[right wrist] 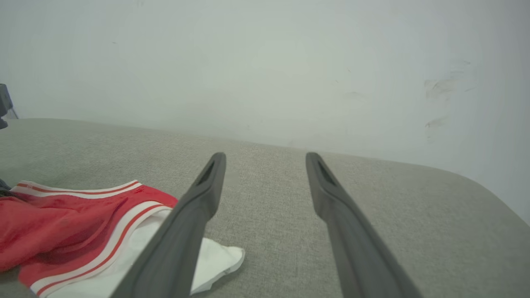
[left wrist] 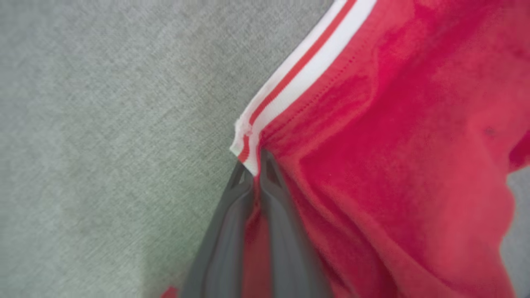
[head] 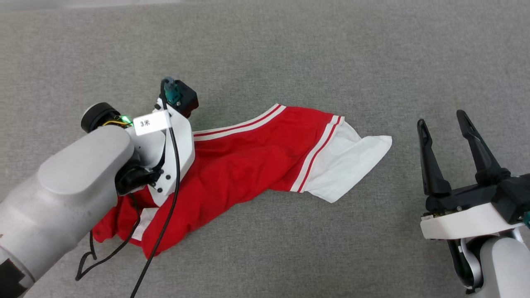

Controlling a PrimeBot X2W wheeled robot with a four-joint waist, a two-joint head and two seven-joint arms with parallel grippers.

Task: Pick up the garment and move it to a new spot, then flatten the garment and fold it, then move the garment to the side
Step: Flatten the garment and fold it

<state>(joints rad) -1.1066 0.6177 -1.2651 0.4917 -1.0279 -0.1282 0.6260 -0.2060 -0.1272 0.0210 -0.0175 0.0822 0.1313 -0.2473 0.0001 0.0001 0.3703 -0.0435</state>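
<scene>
The garment (head: 248, 161) lies crumpled on the grey fabric surface, a red T-shirt with striped trim and a white sleeve (head: 352, 165) spread to the right. My left arm's wrist covers its left part in the head view. In the left wrist view my left gripper (left wrist: 254, 167) is shut, pinching the garment (left wrist: 393, 145) at the end of the red-and-white striped trim (left wrist: 298, 78). My right gripper (head: 441, 117) stands open to the right of the sleeve, apart from the cloth. In the right wrist view the right gripper (right wrist: 266, 156) has bare surface between its fingers, and the garment (right wrist: 62, 219) lies at lower left.
The grey fabric surface (head: 290, 54) stretches wide on all sides of the shirt. A pale wall (right wrist: 265, 62) rises behind its rounded far edge. A black cable (head: 165, 223) hangs from my left wrist across the red cloth.
</scene>
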